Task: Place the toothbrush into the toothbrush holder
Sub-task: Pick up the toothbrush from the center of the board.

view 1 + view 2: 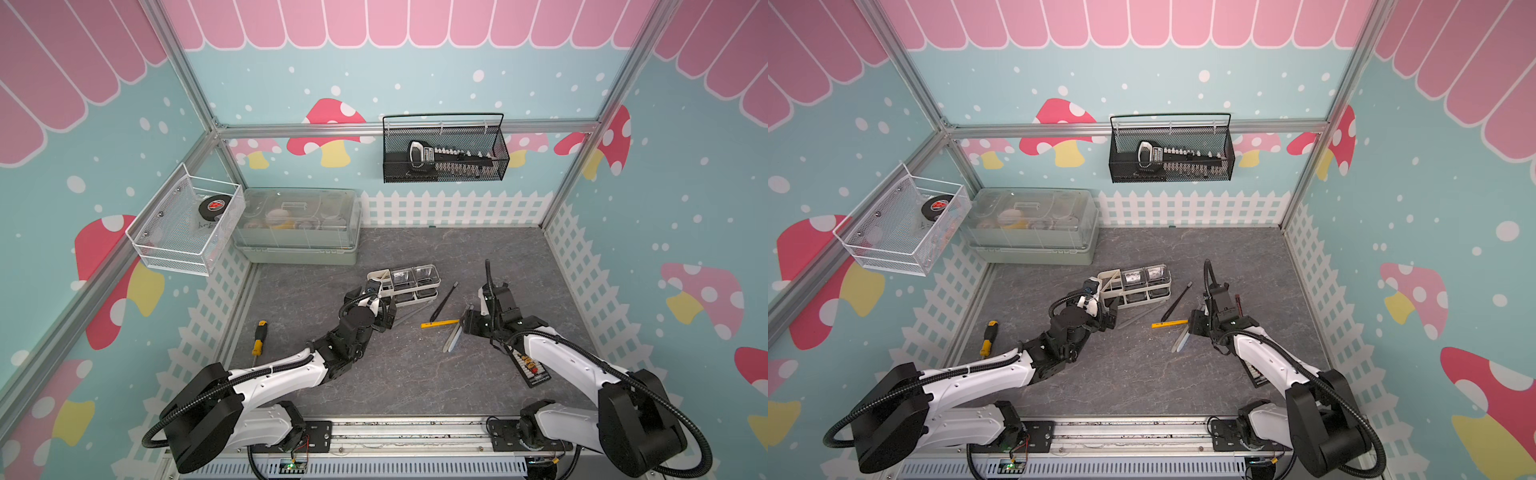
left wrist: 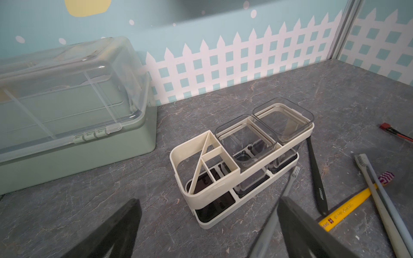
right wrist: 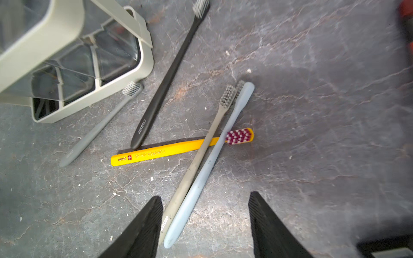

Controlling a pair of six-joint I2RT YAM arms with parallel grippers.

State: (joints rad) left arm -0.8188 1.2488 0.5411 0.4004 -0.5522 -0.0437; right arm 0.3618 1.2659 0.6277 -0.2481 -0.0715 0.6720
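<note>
Toothbrush holder (image 2: 212,191) stands upright mid-table, divided section toward the left arm, two clear cups toward the right arm. Five brushes lie flat on the grey table (image 1: 415,374), all outside the holder.

- Grey toothbrush (image 3: 99,126) runs along the holder's near side, head against its base.
- Black toothbrush (image 3: 167,76) lies just beside the cup end, its handle tip touching the yellow toothbrush (image 3: 161,152).
- Tan toothbrush (image 3: 196,160) and pale blue toothbrush (image 3: 206,169) lie side by side, crossed over the yellow one's neck.

Right gripper (image 3: 204,195) sits low over that pair, jaws apart on either side of both handle ends. It is not clamped; one finger is just beside the tan handle.

Left gripper (image 2: 209,201) is spread wide and empty, facing the divided section. The grey toothbrush's handle lies well below its fingers.

Grey-green lidded box (image 1: 297,249) stands behind the holder. Screwdriver (image 1: 258,338) lies left of the left arm.
</note>
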